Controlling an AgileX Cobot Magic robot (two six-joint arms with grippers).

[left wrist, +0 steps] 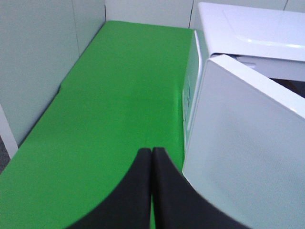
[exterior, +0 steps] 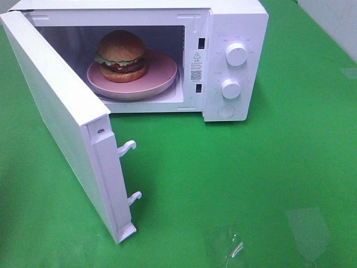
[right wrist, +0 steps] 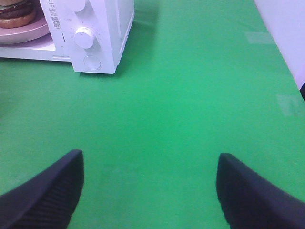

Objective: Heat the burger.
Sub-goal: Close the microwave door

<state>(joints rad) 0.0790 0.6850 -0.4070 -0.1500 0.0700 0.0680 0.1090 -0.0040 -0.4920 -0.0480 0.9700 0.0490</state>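
Burger (exterior: 121, 54) on pink plate (exterior: 164, 73) inside microwave (exterior: 248, 30) — door (exterior: 50, 111) open.

Left gripper (left wrist: 151, 157) jaws pressed together, tips meeting, nothing between them. It hangs over the green mat (left wrist: 119, 95), just beside the outer face of the open microwave door (left wrist: 243, 143); contact unclear. White microwave (left wrist: 257, 28) body behind the door. Pale wall panels (left wrist: 38, 57) along the mat's far edges.

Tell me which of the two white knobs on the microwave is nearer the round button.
The lower knob: it sits just above the round button, while the upper knob stands above both.
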